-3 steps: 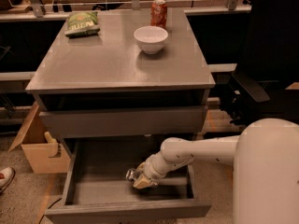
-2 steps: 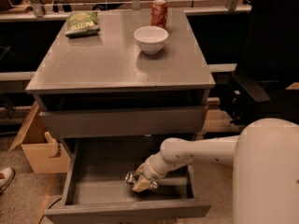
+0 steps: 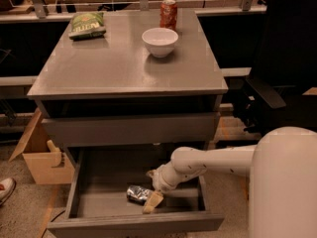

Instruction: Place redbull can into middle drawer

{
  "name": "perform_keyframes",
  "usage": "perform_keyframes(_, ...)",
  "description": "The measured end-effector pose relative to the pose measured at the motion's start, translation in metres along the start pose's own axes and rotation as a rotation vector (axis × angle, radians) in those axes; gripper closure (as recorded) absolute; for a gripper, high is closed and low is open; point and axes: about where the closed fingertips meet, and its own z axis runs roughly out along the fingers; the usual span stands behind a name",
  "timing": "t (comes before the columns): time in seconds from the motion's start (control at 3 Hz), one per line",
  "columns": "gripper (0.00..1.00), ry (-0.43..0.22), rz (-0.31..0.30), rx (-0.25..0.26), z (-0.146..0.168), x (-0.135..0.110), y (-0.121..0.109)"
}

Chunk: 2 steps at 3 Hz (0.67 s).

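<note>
Camera view: action is lower middle of the frame.
gripper (image 3: 149,191): down inside the middle drawer (image 3: 124,223), jaws spread apart now (a second ago they hugged the can).
redbull can (image 3: 137,194): lying on its side on the drawer floor, touching the lower finger.
task: looks like it's dropped off, so the arm probably just needs to back out.
</note>
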Motion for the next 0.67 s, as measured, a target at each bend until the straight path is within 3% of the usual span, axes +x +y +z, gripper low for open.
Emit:
perform_keyframes(0.33, 0.0, -0.003, 0.025, 0.047, -0.023, 0.012, -0.008)
perform_keyframes(0.67, 0.0, 0.0, 0.057, 0.136, -0.062, 0.03, -0.021)
